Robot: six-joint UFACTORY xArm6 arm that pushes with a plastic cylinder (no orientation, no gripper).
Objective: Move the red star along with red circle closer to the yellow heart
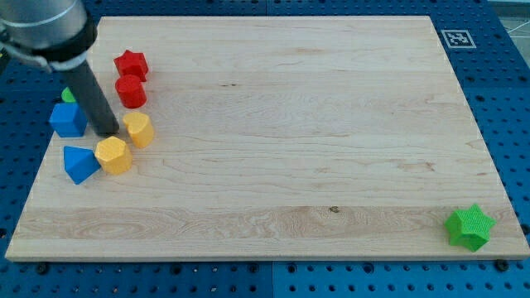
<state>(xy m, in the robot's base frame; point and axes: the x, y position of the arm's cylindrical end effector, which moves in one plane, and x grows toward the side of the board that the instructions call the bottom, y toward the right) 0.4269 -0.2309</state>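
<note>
While the wooden board (273, 124) fills nearly the whole view over a blue pegboard (505, 99), my dark rod (91, 95) slants down at the view's left, and my tip (108, 132) sits on the wood. There is no claw here to open or close, only this bare rod, holding nothing. Just up and right of the tip is the red circle (131, 91), with the red star (131, 64) touching it from above. The yellow heart (138, 129) lies just right of the tip, below the red circle. A yellow hexagon-like block (113, 155) sits just below the tip. The blue cube (68, 119) is just left of the rod, a blue block (79, 163) below it, and a sliver of green (67, 95) peeks behind the rod. Far off, bottom right, is a green star (469, 227). A black-and-white marker tag (456, 37) lies at top right, unreadable.
</note>
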